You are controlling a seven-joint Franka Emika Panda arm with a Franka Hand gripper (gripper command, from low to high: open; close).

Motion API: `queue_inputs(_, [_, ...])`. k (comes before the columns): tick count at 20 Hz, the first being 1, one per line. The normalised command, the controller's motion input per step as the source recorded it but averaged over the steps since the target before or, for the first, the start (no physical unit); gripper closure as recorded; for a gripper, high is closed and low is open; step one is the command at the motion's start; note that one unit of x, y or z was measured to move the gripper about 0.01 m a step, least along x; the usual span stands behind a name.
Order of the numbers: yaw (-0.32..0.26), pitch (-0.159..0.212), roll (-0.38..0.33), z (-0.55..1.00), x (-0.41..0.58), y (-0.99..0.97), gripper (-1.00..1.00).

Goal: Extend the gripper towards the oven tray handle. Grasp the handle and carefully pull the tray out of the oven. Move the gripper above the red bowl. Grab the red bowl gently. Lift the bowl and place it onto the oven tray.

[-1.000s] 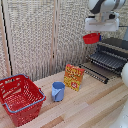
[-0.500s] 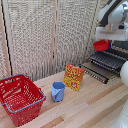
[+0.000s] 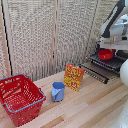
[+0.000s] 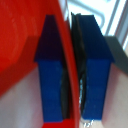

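Note:
In the exterior view the red bowl (image 3: 105,54) sits low over the dark wire tray (image 3: 111,63), which is pulled out of the oven (image 3: 123,54) at the exterior view's right edge. Whether the bowl touches the bars is unclear. The gripper (image 3: 106,46) hangs from the white arm directly above the bowl. In the wrist view the gripper (image 4: 71,70) is shut on the bowl's rim, with one blue finger (image 4: 50,70) inside and the other outside. The red bowl (image 4: 20,45) fills one side of that view. The oven is mostly hidden by the arm.
The oven's drop-down door (image 3: 96,73) lies open in front of the tray. A yellow-orange box (image 3: 73,76) and a blue cup (image 3: 58,91) stand mid-table. A large red plastic basket (image 3: 20,98) sits at the exterior view's left. A slatted screen (image 3: 50,35) backs the wooden table (image 3: 95,107).
The gripper has carried the red bowl down and toward the exterior view's right, from above the open door to just over the tray.

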Motion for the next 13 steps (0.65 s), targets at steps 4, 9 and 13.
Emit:
queue_inputs(4, [0.000, -0.075, 0.001, 0.02, -0.067, -0.12, -1.00])
queue_inputs(9, [0.000, -0.040, -0.001, 0.16, -0.017, -0.07, -1.00])
queue_inputs(13, [-0.034, -0.003, -0.019, 0.40, 0.067, 0.00, -1.00])
